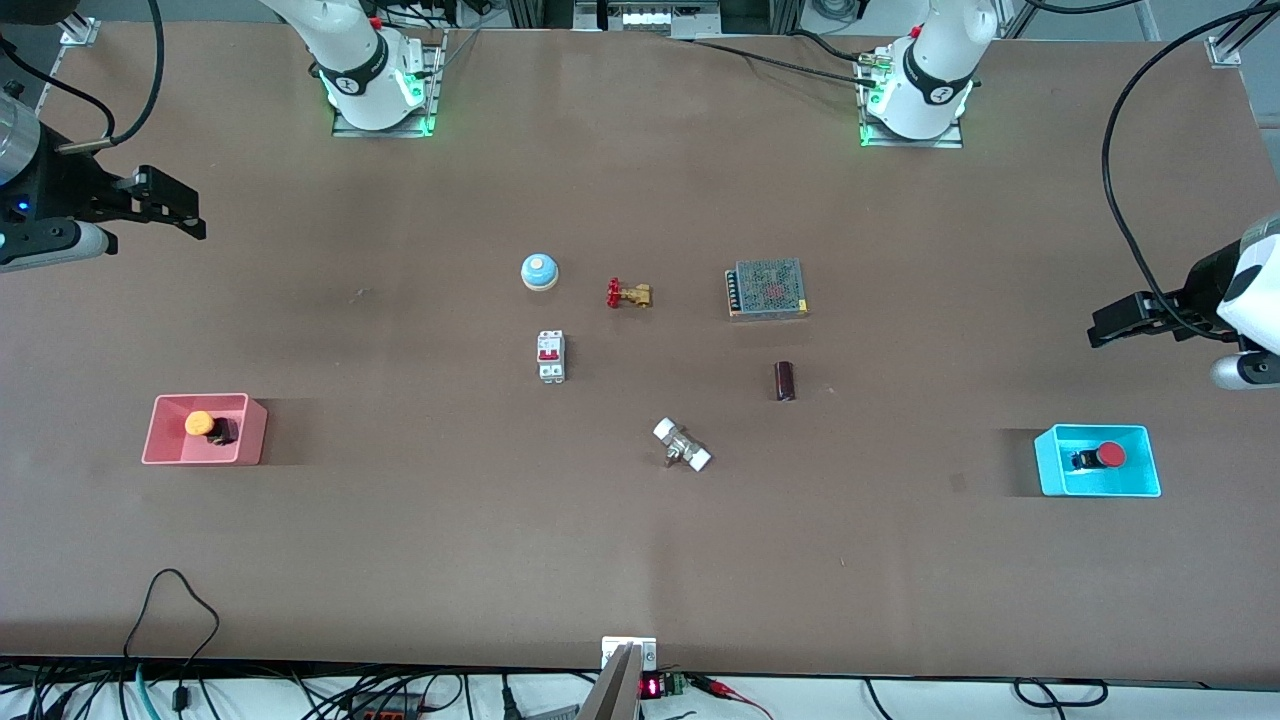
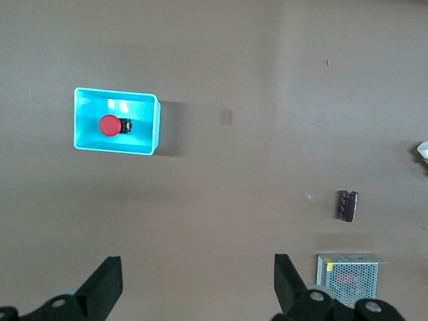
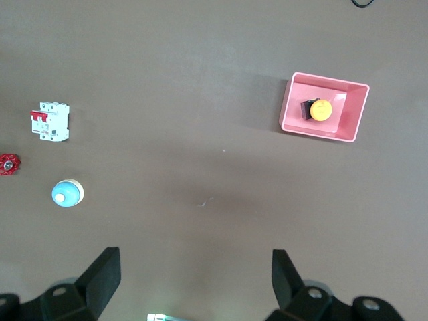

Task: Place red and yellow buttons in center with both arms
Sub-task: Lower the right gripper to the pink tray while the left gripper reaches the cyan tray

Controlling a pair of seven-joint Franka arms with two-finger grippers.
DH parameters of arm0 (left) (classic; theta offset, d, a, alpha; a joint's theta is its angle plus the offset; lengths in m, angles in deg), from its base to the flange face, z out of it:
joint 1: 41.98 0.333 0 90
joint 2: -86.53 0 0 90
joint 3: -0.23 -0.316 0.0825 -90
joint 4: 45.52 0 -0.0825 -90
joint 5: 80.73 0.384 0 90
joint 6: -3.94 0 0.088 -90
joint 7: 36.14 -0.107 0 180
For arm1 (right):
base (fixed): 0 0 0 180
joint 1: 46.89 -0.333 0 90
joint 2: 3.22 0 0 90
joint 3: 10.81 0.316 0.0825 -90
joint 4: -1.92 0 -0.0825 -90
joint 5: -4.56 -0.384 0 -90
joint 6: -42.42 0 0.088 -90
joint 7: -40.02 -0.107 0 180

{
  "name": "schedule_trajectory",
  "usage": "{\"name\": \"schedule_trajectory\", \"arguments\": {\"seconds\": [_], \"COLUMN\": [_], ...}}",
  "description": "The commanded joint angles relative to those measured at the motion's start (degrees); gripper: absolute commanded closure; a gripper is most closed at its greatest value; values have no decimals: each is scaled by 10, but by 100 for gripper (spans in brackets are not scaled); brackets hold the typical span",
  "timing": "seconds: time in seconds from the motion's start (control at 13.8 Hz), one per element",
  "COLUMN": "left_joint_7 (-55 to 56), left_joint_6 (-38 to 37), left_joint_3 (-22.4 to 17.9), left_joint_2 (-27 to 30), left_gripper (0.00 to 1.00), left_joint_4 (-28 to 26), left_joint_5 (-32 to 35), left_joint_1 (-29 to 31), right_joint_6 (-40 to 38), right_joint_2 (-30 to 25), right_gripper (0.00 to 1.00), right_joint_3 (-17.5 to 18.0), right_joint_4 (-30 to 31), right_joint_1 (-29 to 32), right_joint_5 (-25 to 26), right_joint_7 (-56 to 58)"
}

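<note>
The red button (image 1: 1109, 456) lies in the blue bin (image 1: 1050, 475) near the left arm's end of the table; it also shows in the left wrist view (image 2: 110, 125). The yellow button (image 1: 200, 423) lies in the pink bin (image 1: 160, 448) near the right arm's end; it also shows in the right wrist view (image 3: 321, 110). My left gripper (image 1: 1110, 328) is open and empty, up over bare table by the blue bin. My right gripper (image 1: 170, 208) is open and empty, up over bare table by the pink bin. The center (image 1: 660, 370) is brown tabletop among small parts.
Around the center lie a blue dome bell (image 1: 539, 271), a red-handled brass valve (image 1: 628, 294), a white circuit breaker (image 1: 551, 356), a metal power supply (image 1: 767, 289), a dark cylinder (image 1: 785, 380) and a silver fitting (image 1: 681, 445). Cables hang along the front edge.
</note>
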Motion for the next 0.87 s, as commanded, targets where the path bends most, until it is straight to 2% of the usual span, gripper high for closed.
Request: {"name": "schedule_trajectory", "arguments": {"seconds": [0.0,0.51,0.65,0.8], "left_joint_7": [-8,-6,-8,-17], "left_joint_6": [-10,-7,2,42], "left_joint_3": [-2,-8,-10,-10], "left_joint_2": [8,-25,-65,-120], "left_gripper": [0,0,0,0], "left_joint_4": [0,2,10,30], "left_joint_5": [-2,2,2,2], "left_joint_1": [-1,4,26,65], "right_joint_6": [0,9,14,16], "right_joint_2": [3,7,40,66], "right_gripper": [0,0,0,0], "right_joint_3": [-6,-6,-6,-7], "right_joint_4": [-9,-9,-11,-10], "right_joint_1": [-5,-3,-3,-3], "right_joint_5": [-4,-2,5,5], "right_joint_7": [-11,-10,-8,3]}}
